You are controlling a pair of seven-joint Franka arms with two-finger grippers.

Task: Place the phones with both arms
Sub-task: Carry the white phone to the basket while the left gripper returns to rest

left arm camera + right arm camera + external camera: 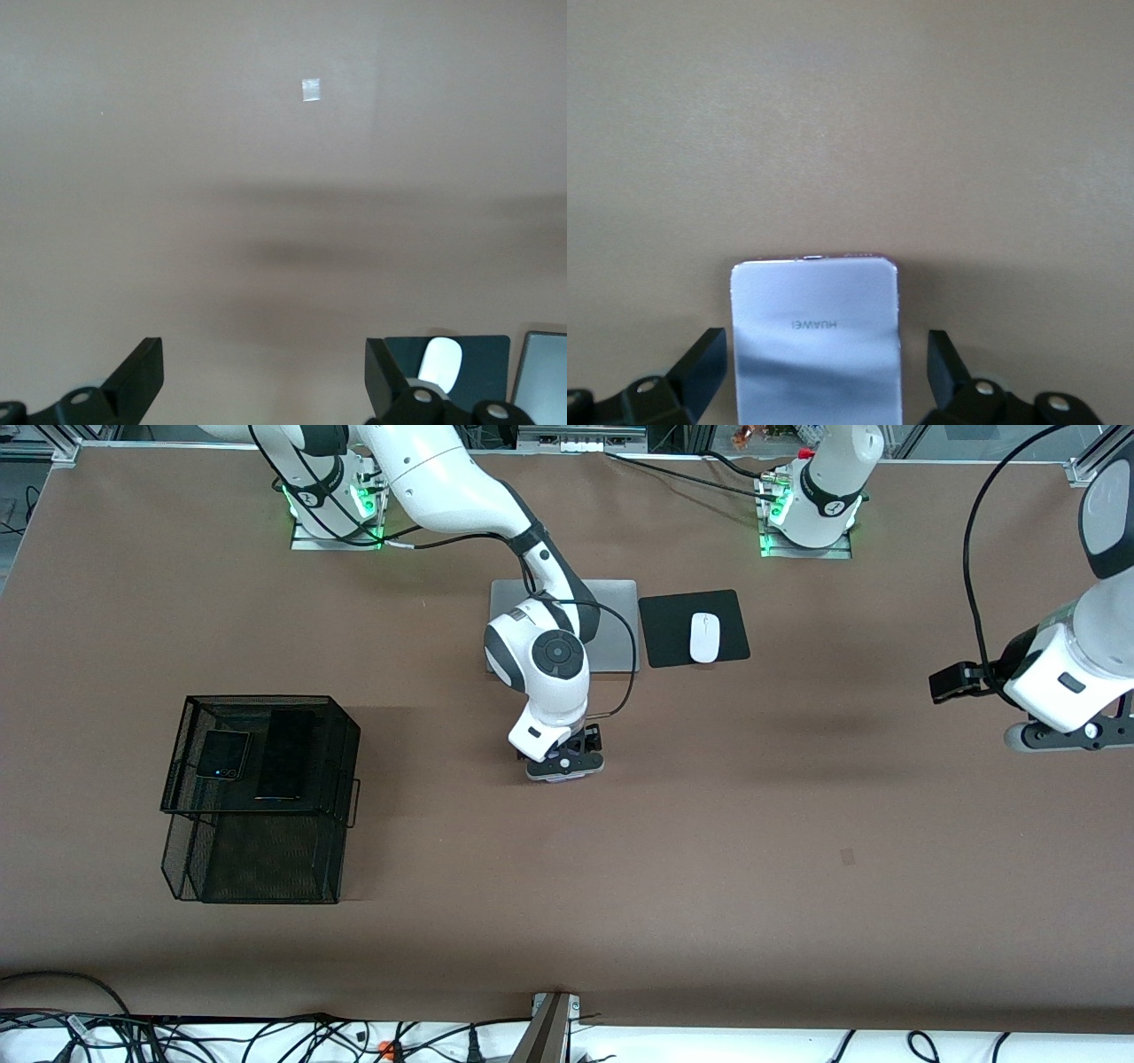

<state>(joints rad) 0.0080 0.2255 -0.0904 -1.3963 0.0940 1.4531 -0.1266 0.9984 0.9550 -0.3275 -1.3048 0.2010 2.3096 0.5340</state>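
A pale lavender-white phone [815, 341] lies flat on the brown table, near the middle. My right gripper [824, 372] is low over it and open, with a black finger [704, 363] on each side of the phone and a gap on both sides. From the front, the right gripper [564, 766] hides almost all of that phone. A small near-square black phone [221, 755] and a long black phone [285, 755] lie on top of a black mesh rack [190, 850]. My left gripper [264, 372] hangs open and empty over bare table at the left arm's end [1076, 731].
A silver laptop [611, 624] sits farther from the front camera than the right gripper. Beside it is a black mouse pad [669, 629] with a white mouse [705, 638]. A small tape mark [848, 856] lies on the table.
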